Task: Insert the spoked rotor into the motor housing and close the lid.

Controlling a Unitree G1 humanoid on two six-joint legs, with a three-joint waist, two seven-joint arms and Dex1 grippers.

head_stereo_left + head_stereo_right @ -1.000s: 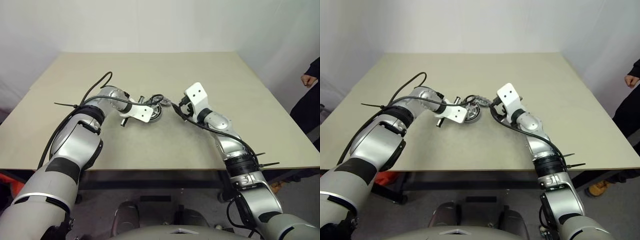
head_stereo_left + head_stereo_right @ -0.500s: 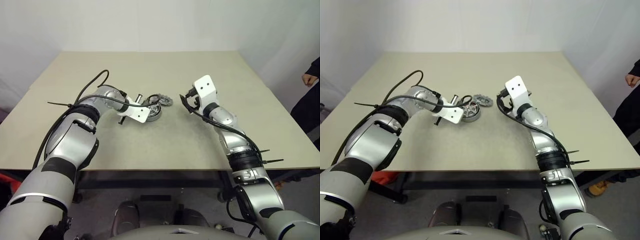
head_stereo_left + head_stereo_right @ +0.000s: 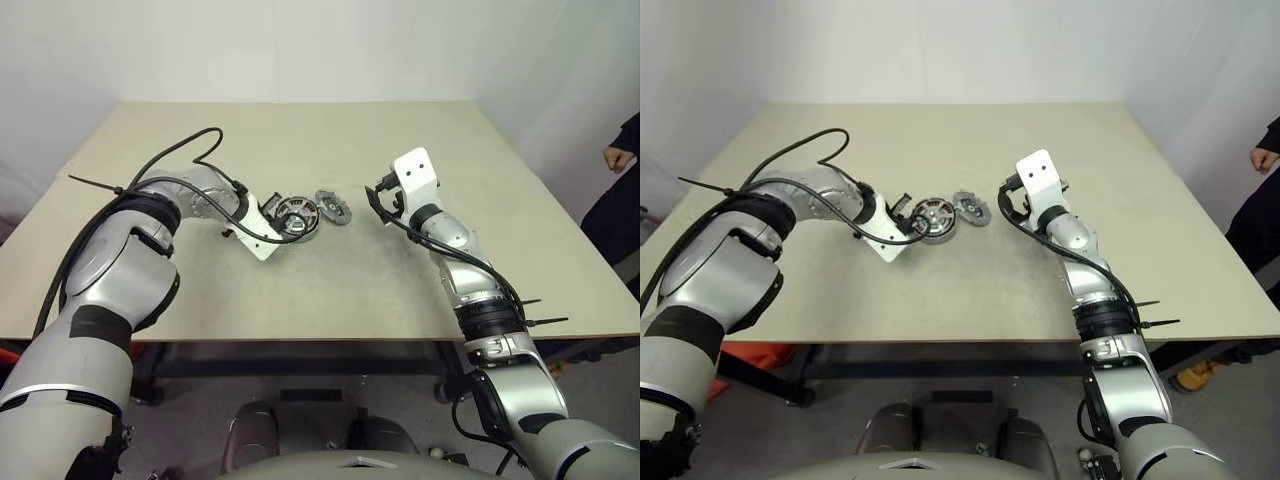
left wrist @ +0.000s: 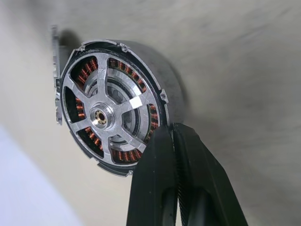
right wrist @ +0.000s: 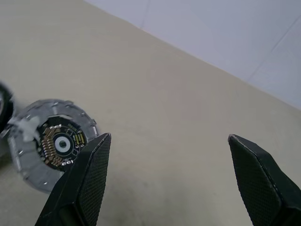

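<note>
My left pincer [image 4: 175, 141], pressed together, is still right at the motor housing [image 3: 295, 216] at frame centre; the spoked rotor [image 4: 109, 120] now sits inside. My right pincer [image 5: 171, 176], spread wide, has retreated, leaving the lid [image 3: 333, 207] on the tabletop [image 3: 330, 280] just right of the housing, still to fit.

Bright, even lighting; soft shadows; wrist views slightly blurred.

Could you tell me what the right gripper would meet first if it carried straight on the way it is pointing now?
Probably nothing soon: the right gripper stands open and points across bare table. The lid lies off to one side of that line, though depth is hard to judge.
</note>
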